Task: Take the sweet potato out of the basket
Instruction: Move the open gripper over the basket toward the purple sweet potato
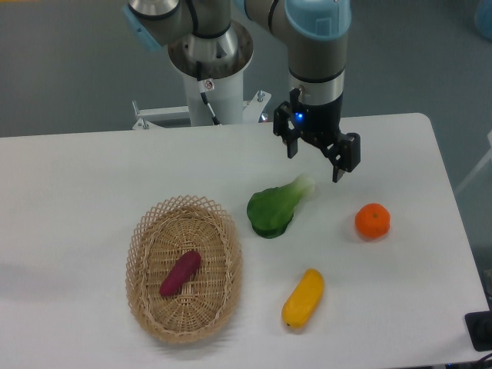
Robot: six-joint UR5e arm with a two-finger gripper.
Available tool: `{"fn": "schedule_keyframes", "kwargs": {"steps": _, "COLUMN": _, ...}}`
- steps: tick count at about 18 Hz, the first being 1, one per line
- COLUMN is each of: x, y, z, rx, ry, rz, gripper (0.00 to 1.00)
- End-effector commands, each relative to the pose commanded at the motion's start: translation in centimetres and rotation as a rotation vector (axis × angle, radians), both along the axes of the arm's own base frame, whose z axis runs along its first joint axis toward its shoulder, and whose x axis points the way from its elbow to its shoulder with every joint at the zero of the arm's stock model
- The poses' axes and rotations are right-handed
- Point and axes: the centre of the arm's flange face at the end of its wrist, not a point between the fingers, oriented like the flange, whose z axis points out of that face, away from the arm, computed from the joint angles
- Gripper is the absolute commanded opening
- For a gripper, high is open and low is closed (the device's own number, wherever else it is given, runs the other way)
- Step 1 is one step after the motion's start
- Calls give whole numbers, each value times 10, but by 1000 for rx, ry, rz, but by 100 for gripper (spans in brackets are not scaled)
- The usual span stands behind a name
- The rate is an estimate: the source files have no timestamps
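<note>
The small magenta-purple sweet potato (181, 273) lies diagonally in the oval tan wicker basket (142, 231). Expect it to be light, rigid and smooth. Grasp across its thick middle. The two-finger gripper (314, 162) hangs released, well apart.

The sweet potato (181, 273) is a small, elongated magenta-purple tuber with tapered ends. It lies flat on the floor of the basket (142, 231), near the middle, set on a diagonal with its upper end pointing toward the far right and its lower end toward the near left. The basket is an oval, shallow, tan wicker one with an open lattice rim, resting upright on the white bench.
</note>
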Motion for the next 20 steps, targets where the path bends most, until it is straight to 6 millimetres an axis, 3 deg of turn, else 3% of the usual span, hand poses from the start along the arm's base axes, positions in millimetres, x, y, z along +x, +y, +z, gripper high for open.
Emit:
{"fn": "schedule_keyframes", "kwargs": {"steps": 15, "x": 2, "y": 10, "z": -12, "rx": 42, "ry": -53, "rz": 71, "gripper": 100}}
{"fn": "schedule_keyframes", "kwargs": {"steps": 20, "x": 36, "y": 55, "z": -36, "rx": 63, "ry": -107, "rz": 133, "gripper": 100}}
